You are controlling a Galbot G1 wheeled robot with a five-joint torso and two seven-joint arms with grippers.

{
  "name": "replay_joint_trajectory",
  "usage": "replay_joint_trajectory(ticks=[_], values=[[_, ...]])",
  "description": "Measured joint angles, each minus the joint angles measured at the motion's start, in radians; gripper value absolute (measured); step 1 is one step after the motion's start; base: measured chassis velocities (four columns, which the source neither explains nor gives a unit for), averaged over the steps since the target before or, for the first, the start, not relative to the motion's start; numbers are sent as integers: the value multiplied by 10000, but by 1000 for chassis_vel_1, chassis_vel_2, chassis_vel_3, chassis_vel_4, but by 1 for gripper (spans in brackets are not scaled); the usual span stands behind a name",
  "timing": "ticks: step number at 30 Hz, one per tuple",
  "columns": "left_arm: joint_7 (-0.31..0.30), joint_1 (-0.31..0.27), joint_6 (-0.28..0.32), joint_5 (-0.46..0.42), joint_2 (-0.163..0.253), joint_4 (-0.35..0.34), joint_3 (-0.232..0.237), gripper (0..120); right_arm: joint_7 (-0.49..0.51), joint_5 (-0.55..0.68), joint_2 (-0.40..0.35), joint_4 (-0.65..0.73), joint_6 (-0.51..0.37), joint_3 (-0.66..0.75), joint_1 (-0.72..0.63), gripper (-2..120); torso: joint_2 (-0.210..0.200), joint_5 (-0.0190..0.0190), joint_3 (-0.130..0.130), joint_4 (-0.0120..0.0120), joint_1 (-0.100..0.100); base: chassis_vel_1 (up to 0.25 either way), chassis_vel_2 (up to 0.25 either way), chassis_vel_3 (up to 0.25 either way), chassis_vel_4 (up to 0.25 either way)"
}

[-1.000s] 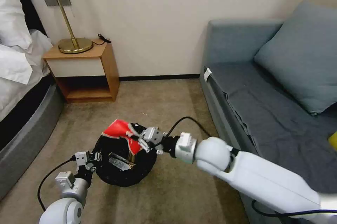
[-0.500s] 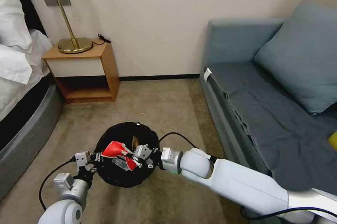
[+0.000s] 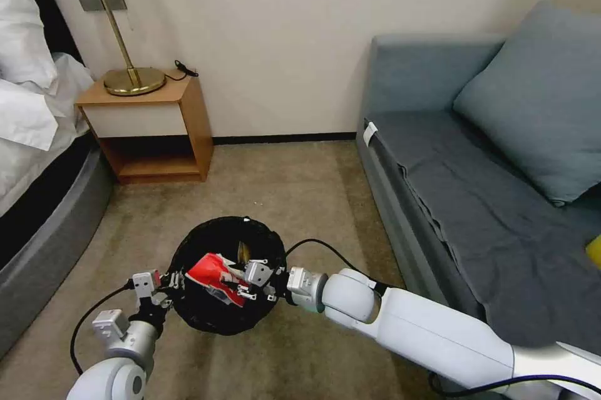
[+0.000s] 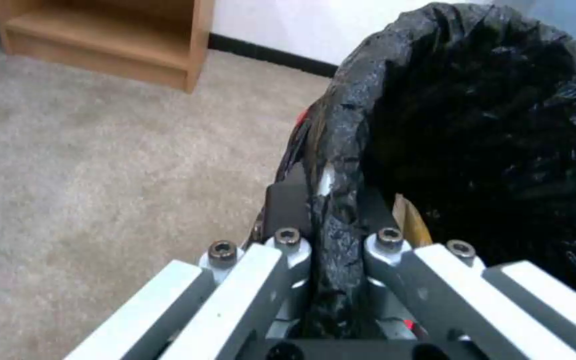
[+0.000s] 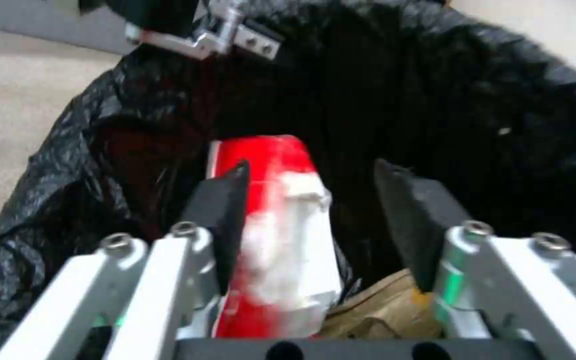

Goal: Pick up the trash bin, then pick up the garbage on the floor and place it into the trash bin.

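since a second ago the right arm has come down from the 12 o'clock rim into the bin's mouth, carrying the red packet (image 3: 211, 270) with it. at 9 o'clock the left gripper (image 3: 164, 282) is clamped on the lined rim of the trash bin (image 3: 206, 318), over the carpet floor (image 3: 294, 200). from 3 o'clock the right gripper (image 3: 249, 280) hangs inside the mouth, jaws apart, the packet lying against one finger (image 5: 225, 210), brown paper (image 5: 381, 312) beneath.

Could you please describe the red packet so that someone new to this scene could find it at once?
Held up over the carpet between bed and sofa is the black trash bin. Over its mouth, between the open fingers of the right end effector, is the red packet, the only bright red thing there.
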Motion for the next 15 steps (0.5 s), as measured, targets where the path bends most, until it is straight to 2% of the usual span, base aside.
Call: replay_joint_trajectory(ticks=[1,2,4,6,8,10,12,15], values=[[-43,-9,44,-102,2,11,21,4,-2,46,-18,8,17,73,-48,60,0,0,0,0,-1,0,0,0,0],[-43,-9,44,-102,2,11,21,4,-2,46,-18,8,17,73,-48,60,0,0,0,0,-1,0,0,0,0],[-186,-22,137,-309,2,19,51,4,0,60,-65,43,56,242,-116,68,0,0,0,1,0,0,0,0,0],[-267,-28,170,-395,1,22,59,4,-1,58,-91,75,79,331,-148,70,0,0,0,1,-1,0,0,0,0],[-756,-50,375,-861,1,24,70,4,46,78,-302,366,207,996,-389,83,0,2,0,2,-1,0,0,0,0],[-901,-56,433,-998,1,24,75,4,68,97,-401,484,256,1226,-495,85,0,1,0,2,0,0,0,0,0],[-1426,-106,670,-1623,5,22,124,4,69,107,-699,813,418,2151,-967,96,0,1,0,1,-1,0,0,0,0],[-2043,-203,971,-2261,23,20,186,4,82,107,-954,1085,574,3191,-1692,99,0,1,0,0,0,0,0,0,0]])
